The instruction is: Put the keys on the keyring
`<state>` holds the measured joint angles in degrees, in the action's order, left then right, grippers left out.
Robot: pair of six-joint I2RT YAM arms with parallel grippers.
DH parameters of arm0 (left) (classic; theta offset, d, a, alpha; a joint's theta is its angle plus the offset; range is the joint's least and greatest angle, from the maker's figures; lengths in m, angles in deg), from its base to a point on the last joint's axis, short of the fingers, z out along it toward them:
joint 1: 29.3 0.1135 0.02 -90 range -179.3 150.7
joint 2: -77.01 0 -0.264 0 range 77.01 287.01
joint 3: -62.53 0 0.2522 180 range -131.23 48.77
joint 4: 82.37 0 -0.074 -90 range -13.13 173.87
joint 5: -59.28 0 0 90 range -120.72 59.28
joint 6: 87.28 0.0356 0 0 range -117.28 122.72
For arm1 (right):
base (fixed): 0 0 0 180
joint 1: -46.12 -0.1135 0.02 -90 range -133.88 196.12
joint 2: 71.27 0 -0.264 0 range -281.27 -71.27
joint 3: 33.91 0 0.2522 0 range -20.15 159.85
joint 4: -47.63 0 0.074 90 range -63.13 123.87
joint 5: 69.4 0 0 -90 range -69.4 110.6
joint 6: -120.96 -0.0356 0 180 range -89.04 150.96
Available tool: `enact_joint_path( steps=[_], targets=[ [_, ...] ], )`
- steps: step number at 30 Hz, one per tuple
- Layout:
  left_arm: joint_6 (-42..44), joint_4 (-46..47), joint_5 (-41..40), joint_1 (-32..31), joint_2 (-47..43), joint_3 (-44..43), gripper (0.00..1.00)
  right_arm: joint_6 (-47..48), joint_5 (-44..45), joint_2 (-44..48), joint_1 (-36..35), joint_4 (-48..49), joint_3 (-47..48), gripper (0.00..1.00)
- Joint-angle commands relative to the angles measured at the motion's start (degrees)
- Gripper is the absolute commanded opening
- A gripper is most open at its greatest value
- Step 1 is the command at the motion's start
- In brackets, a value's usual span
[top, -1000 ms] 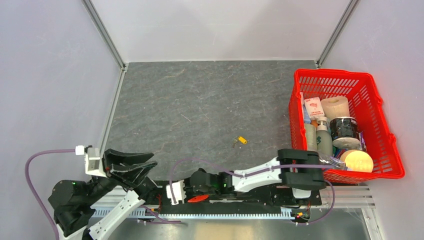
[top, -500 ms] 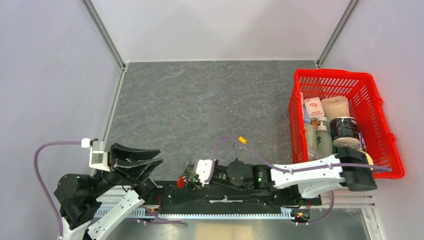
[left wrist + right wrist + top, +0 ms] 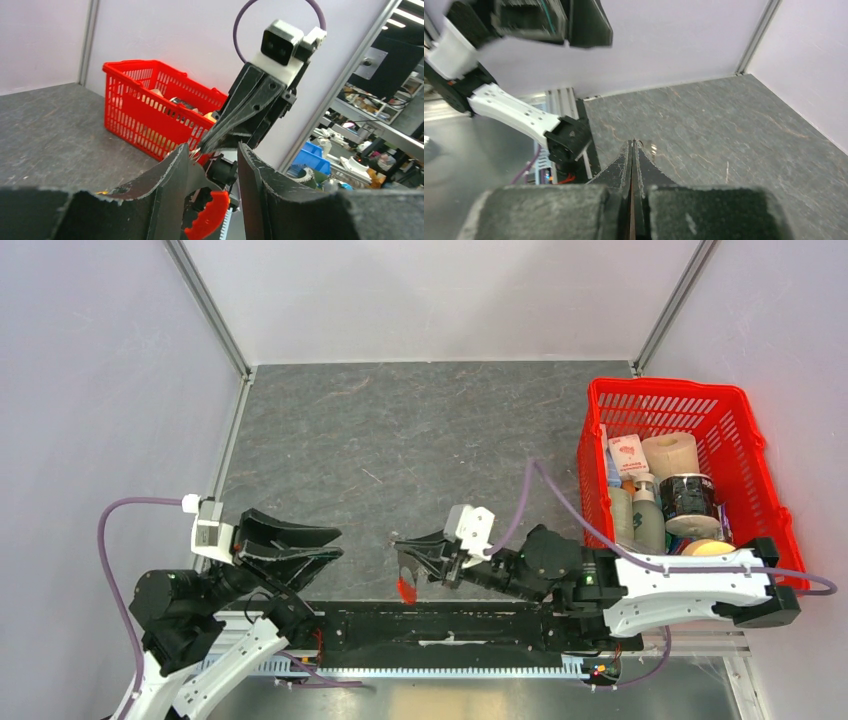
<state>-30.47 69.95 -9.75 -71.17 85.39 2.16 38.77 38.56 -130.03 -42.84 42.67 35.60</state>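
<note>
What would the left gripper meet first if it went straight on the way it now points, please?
Probably the right gripper, shut on the keyring; depth is hard to judge.

Grey stone-patterned tabletop (image 3: 400,440), centre frame. Pale lilac walls (image 3: 430,290) on three sides; aluminium posts (image 3: 208,308) in upper corners. Red basket (image 3: 668,386) at right edge. Even, diffuse light.
</note>
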Motion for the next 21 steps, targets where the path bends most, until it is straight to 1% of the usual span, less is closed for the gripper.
enact_joint_path(
  steps=[1, 4, 5, 10, 13, 21],
  targets=[
    [-5.73, 10.51, 3.99, -0.14, 2.77, 1.80, 0.48, -4.78, -3.95, 3.31, 0.11, -5.36, 7.27, 0.00],
    [-8.10, 15.03, 6.23, -0.14, 4.37, 2.67, 0.48, -5.99, -6.47, 4.19, 0.07, -8.60, 10.67, 0.00],
    [-8.64, 16.24, 6.88, -0.10, 4.80, 2.89, 0.48, -6.26, -7.31, 4.30, 0.11, -11.01, 11.88, 0.00],
    [-11.58, 22.60, 8.24, -0.14, 5.80, 5.22, 0.48, -7.73, -10.49, 3.93, 0.13, -15.99, 16.56, 0.00],
    [-13.22, 26.38, 9.48, -0.14, 6.72, 6.03, 0.48, -10.38, -11.94, 3.52, 0.11, -16.45, 17.92, 0.00],
    [-16.81, 34.88, 11.56, -0.14, 9.06, 7.00, 0.48, -11.86, -11.87, 1.53, 0.12, -13.82, 19.39, 0.00]
  ],
)
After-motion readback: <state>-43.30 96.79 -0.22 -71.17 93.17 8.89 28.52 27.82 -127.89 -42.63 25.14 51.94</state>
